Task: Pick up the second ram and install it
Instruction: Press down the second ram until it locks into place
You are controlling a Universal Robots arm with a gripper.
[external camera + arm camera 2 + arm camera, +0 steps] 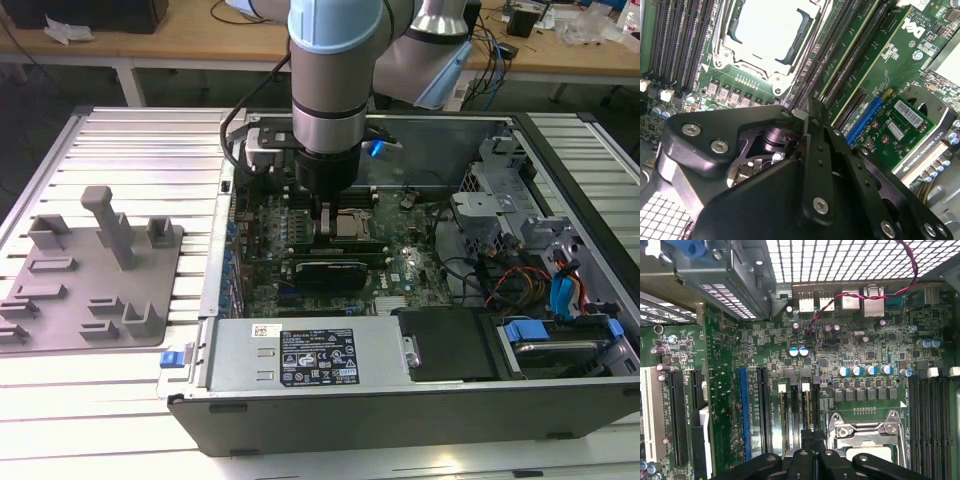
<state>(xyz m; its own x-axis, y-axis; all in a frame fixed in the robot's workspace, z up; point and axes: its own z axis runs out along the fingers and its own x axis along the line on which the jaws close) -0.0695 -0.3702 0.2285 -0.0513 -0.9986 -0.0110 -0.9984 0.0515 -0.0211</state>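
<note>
Black linkage of the hand (pixel 810 452) hangs directly over the memory slots (pixel 795 410) beside the processor socket (pixel 867 432); slots run lengthwise away from it; its grip I cannot tell.

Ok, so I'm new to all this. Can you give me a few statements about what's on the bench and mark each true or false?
1. The arm's tool is down inside the open computer case, over the green motherboard. True.
2. The grey tray sits inside the case. False: it lies on the slatted table, to the exterior view's left of the case.
3. The silver processor is close beside the tool. True.
4. The processor rests on the grey tray. False: it sits in its metal frame on the motherboard.
</note>
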